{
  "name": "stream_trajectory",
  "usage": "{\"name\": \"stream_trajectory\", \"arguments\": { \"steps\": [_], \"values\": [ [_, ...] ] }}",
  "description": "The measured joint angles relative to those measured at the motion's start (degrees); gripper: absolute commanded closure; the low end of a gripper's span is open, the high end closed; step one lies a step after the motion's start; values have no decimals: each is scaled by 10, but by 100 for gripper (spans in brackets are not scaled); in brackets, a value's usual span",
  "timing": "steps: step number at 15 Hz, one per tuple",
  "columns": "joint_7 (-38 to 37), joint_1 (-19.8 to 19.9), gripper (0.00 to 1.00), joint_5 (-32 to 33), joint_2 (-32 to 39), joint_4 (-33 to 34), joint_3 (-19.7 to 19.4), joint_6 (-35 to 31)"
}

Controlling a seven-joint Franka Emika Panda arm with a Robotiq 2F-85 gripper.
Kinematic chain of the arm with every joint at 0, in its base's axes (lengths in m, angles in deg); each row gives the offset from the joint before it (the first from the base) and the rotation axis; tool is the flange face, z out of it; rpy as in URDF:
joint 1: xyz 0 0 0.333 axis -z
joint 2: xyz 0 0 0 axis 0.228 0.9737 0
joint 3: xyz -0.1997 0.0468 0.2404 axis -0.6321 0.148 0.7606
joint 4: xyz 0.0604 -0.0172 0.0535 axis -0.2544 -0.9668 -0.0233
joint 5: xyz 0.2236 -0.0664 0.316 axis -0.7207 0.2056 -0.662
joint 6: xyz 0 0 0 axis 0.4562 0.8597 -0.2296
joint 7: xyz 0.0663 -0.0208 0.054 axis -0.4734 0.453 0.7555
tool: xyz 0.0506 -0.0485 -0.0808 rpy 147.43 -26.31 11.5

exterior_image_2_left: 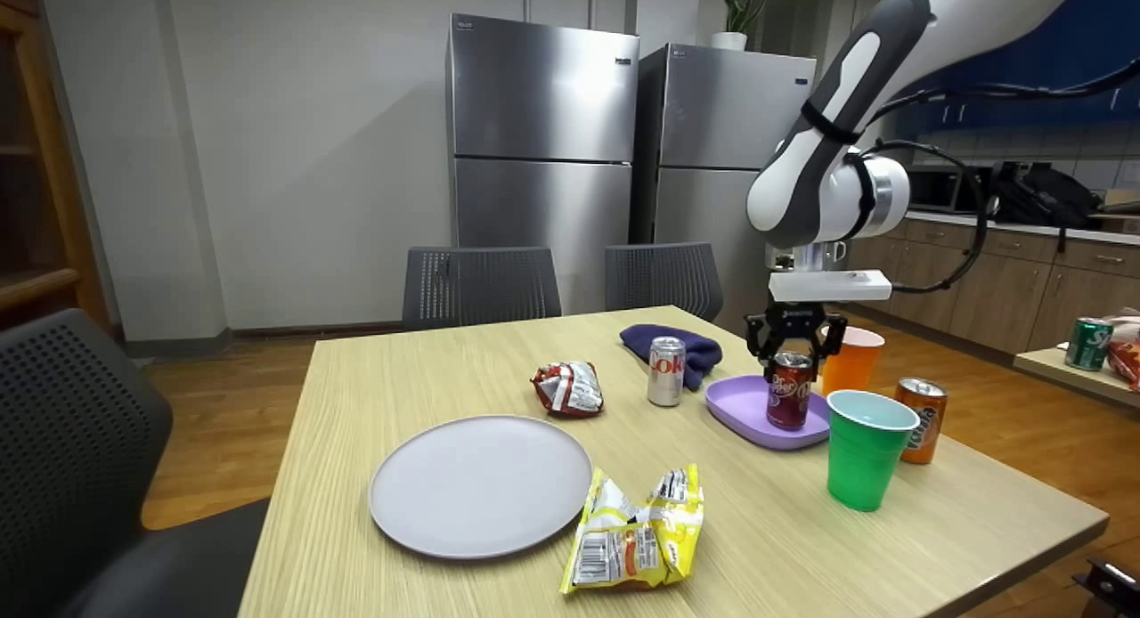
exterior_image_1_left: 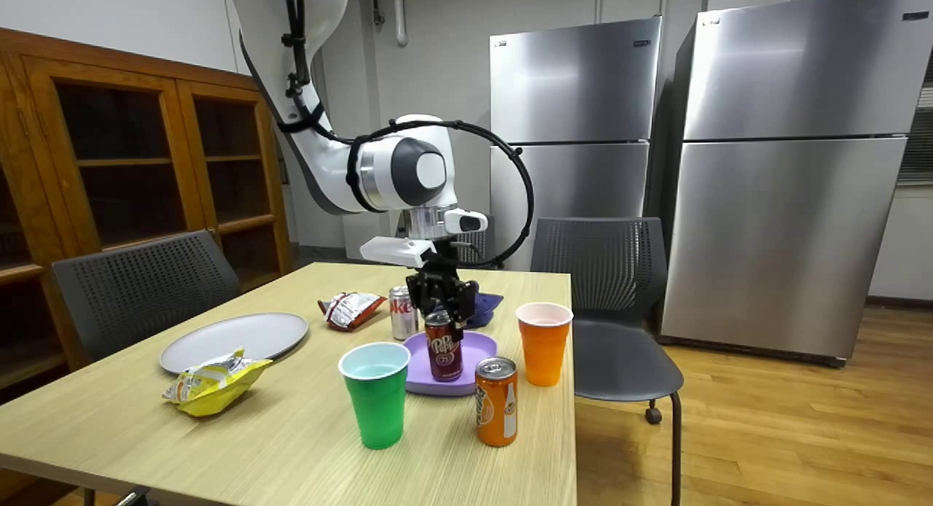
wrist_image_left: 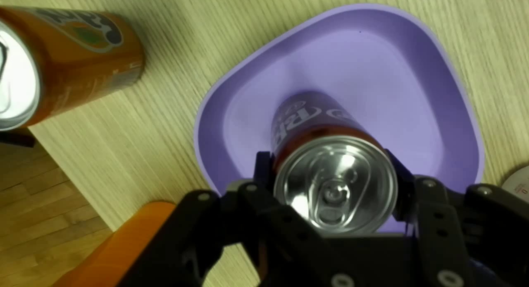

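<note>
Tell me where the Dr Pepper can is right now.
In the wrist view, the Dr Pepper can is just right of centre, upright in the gripper, within the rim of the purple plate.

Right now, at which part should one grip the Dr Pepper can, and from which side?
Probably at the upper wall of the Dr Pepper can, with the gripper from above: the can's round body is upright inside the purple plate, whose raised rim could hinder a low sideways approach.

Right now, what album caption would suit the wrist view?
Gripper clasping a Dr Pepper can, purple plate beneath, orange can nearby.
</note>
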Motion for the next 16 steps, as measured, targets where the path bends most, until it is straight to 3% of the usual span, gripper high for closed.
{"name": "stream_trajectory", "arguments": {
  "steps": [1,4,10,16],
  "values": [
    [-2,0,12,0,3,1,-1,0],
    [-2,0,1,-1,3,4,-1,7],
    [-1,1,0,-1,-16,8,-1,26],
    [27,1,0,-1,-94,-17,0,51]
  ]
}}
